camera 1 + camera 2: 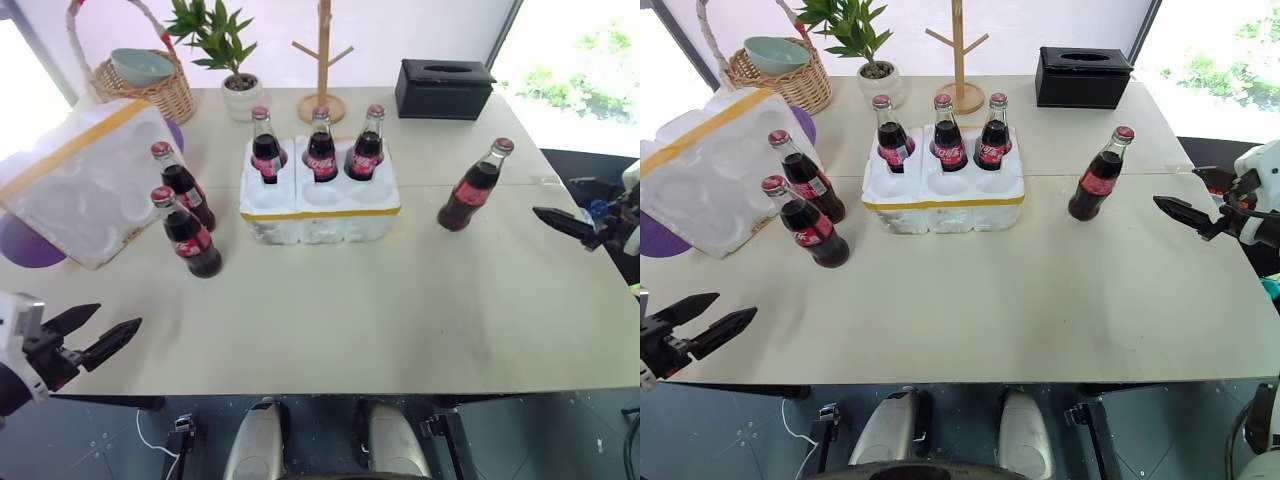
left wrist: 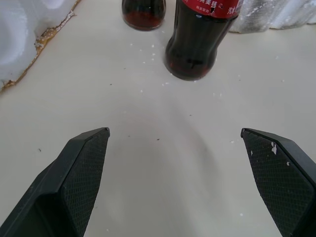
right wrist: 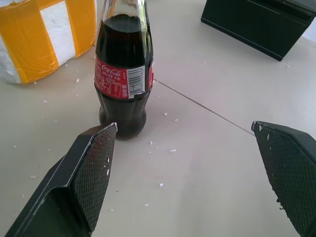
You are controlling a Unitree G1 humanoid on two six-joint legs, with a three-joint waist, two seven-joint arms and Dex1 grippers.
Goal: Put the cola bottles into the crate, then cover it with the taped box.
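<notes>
Your left claw (image 1: 105, 330) gaped wide and empty; two cola bottles (image 1: 188, 234) stood just ahead of it on the counter (image 1: 400, 300), the taped box (image 1: 85, 180) tilted beyond them. Your right claw (image 1: 1175, 212) was equally spread, empty, one bottle (image 1: 1098, 186) ahead. Three bottles sat in the crate (image 1: 318, 205), between both claws.

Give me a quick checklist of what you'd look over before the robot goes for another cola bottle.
1. Right gripper fingers open and empty: ok.
2. Left gripper fingers open and empty: ok.
3. Lone bottle on the right stands upright, free of neighbours: ok.
4. Crate has free wells: ok, three bottles sit in the back row, the front row is free.
5. Two bottles on the left upright on the table: ok.
6. Taped box out of the way: ok, it lies tilted at the left.
</notes>
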